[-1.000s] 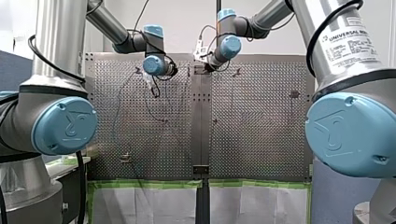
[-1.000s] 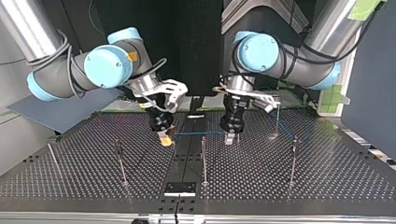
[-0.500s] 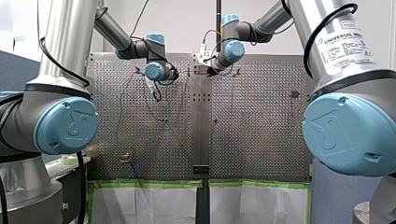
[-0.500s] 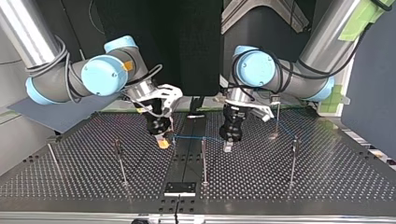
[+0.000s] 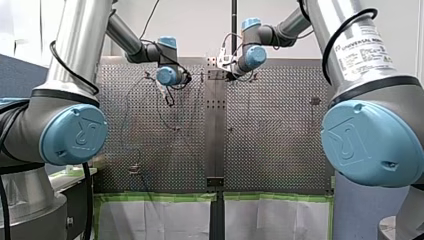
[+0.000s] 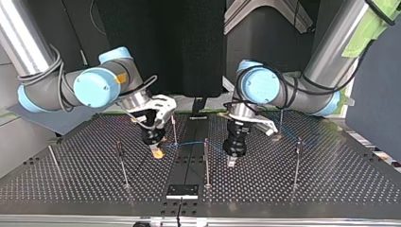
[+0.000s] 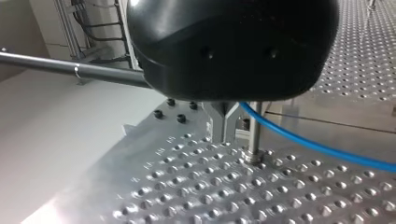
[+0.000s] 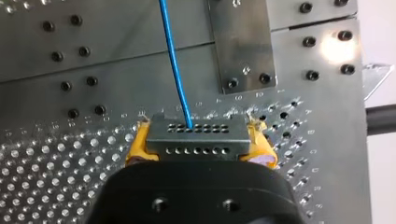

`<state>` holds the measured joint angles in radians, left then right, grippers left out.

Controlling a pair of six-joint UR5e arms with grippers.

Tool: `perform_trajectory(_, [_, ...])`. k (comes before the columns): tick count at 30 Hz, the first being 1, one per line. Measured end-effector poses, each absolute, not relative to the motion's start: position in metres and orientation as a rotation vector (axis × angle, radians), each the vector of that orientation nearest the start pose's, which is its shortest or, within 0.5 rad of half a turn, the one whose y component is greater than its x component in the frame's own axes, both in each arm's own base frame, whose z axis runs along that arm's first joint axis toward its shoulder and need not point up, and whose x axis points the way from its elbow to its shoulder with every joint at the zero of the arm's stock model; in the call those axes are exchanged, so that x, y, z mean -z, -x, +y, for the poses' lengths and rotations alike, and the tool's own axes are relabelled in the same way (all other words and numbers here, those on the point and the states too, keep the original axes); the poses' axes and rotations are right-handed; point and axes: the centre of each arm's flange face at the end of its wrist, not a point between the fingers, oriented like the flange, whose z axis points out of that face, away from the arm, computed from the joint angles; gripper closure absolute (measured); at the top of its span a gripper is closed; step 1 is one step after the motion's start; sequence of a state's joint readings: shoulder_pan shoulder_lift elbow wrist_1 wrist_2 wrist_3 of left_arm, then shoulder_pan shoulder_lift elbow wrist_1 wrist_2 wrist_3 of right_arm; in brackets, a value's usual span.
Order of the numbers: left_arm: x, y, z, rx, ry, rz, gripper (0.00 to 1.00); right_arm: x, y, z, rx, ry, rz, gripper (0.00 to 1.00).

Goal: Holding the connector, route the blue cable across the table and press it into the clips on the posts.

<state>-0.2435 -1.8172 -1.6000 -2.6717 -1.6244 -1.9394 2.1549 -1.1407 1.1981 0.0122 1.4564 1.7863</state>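
The perforated grey metal tabletop (image 7: 187, 186) looks matt and brushed, and its dimpled holes catch bright highlights. The thin blue cable (image 7: 322, 149) has a smooth, slightly glossy plastic jacket. The rectangular grey metal connector block (image 8: 196, 140) has a satin finish and is drilled with small holes. The yellow pads (image 8: 140, 147) look matt and rubbery. The slim metal post (image 7: 254, 135) shines.

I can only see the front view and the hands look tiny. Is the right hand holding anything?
Observer: Yes. The right hand is shut on a grey connector, between its yellow pads.
Operator: What's plugged into it?
Observer: The blue cable comes out of it and runs straight ahead over the table.
Operator: And the other hand?
Observer: The left hand is low beside a thin post, and the cable crosses that post.
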Motion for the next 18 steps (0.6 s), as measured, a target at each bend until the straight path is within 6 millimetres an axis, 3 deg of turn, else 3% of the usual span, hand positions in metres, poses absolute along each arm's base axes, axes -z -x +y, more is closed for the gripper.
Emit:
perform_trajectory(11, [-0.364,-0.584,-0.266,0.481,0.138,1.411,1.00,-0.414,-0.467,-0.495,2.374,2.279,1.457,1.00])
perform_trajectory(18, [-0.358,-0.586,-0.261,0.469,0.142,1.437,1.00,-0.413,-0.460,-0.503,2.379,2.273,1.471,1.00])
